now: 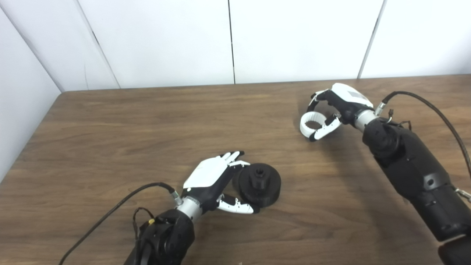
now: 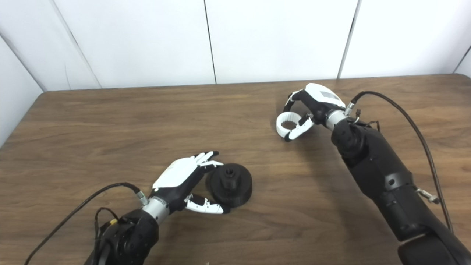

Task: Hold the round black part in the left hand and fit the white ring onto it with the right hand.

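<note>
Left hand (image 1: 215, 180) open beside black part (image 1: 259, 184), right hand (image 1: 336, 106) around white ring (image 1: 312, 124)

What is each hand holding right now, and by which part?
The right hand grips the white plastic ring by its rim, between fingers and thumb. The left hand is open around the round black part on the wooden table, not gripping it.

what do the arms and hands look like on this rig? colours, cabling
Both arms are bulky matte black with a silver wrist collar. Left hand and right hand have white back plates, black palms and white fingers with black tips. A black cable loops from each wrist; small wires sit near the forearm tops.
</note>
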